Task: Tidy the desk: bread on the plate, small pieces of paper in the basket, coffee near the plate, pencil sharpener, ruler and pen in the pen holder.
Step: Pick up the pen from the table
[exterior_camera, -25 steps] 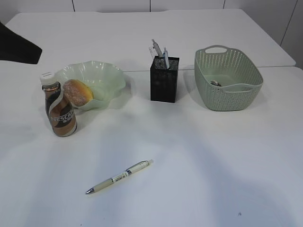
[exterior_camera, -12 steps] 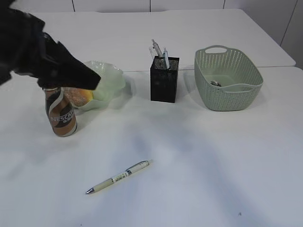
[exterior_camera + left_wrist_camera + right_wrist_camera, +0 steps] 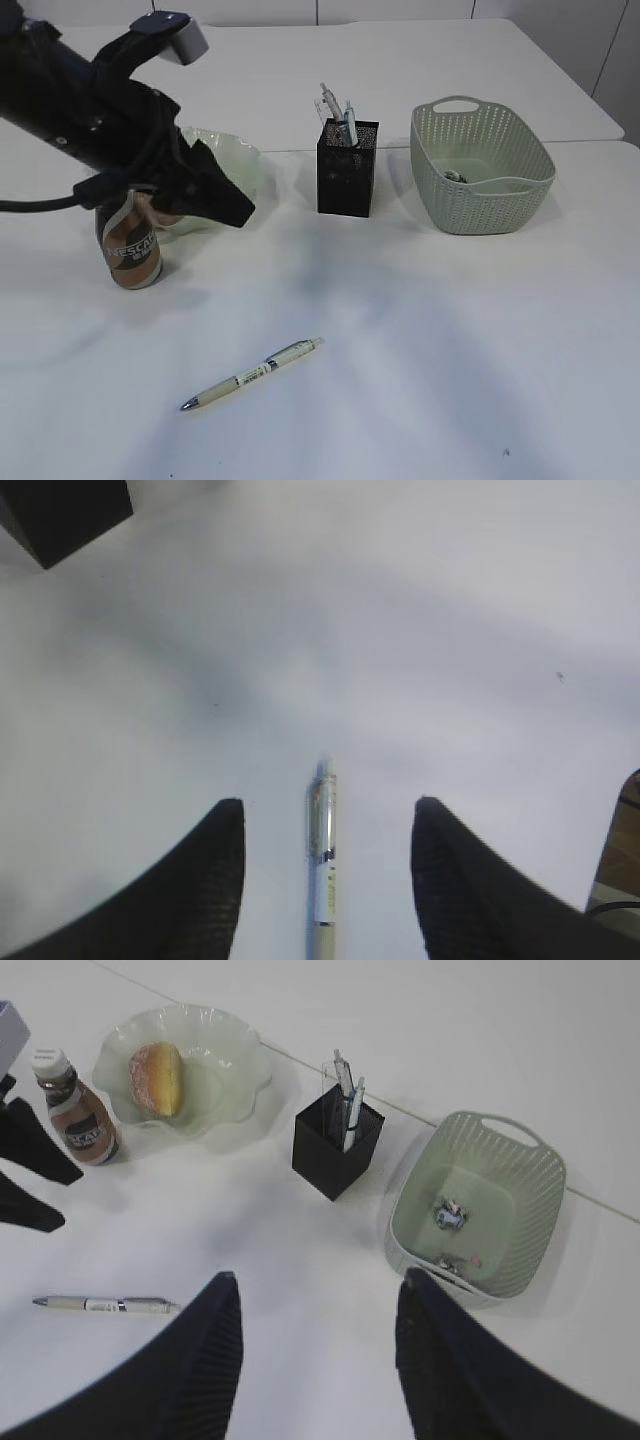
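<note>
While a second ago it was higher and farther left over the white table, the left tool is now swung in above the brown Nescafe coffee bottle and the wavy-rimmed pale green plate, its jaws parted and empty. The cream-barrelled pen lies loose on the table, framed between those jaws in the left wrist view, so it is judged the next pick for the black mesh pen holder. The right tool is held high, jaws apart, empty.

Left arm reaching in from the left, above the coffee and in front of the plate. Pen lying alone on the desk, nearer the camera. Pen holder and basket standing side by side behind.
</note>
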You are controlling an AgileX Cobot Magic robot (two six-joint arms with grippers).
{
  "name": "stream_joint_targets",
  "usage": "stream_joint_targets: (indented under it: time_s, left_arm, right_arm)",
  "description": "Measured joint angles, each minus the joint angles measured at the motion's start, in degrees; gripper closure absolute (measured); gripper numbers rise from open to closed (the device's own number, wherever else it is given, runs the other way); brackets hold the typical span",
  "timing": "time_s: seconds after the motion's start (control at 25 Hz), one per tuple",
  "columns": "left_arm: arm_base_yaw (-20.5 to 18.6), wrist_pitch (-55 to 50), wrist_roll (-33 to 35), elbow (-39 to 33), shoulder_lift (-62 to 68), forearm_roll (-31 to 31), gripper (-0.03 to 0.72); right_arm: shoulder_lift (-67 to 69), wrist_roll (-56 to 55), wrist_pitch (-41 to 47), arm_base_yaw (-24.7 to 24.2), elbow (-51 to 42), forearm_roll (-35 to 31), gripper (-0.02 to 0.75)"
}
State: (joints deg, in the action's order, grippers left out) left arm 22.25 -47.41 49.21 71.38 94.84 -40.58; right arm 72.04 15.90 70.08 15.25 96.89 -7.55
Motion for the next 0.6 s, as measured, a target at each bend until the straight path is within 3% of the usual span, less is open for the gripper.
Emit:
stream_joint_targets:
  time_s: [0.16, 0.36, 0.6]
  left_arm:
    - [2.43, -1.65, -3.68, 6.19, 3.1, 7.44, 0.308]
    - [6.09, -7.63, -15.38, 12.66, 6.62, 19.96, 0.308]
    - [10.98, -13.14, -25.34, 15.46, 8.62, 31.71, 0.308]
  right_arm:
    - [-0.37, -0.13, -0.1, 0.0, -1.93, 0.26, 0.335]
    - [-0.39, -0.57, -0.34, 0.0, -2.36, 1.46, 0.335]
    - [-0.49, -0.69, -0.56, 0.0, -2.36, 1.92, 0.335]
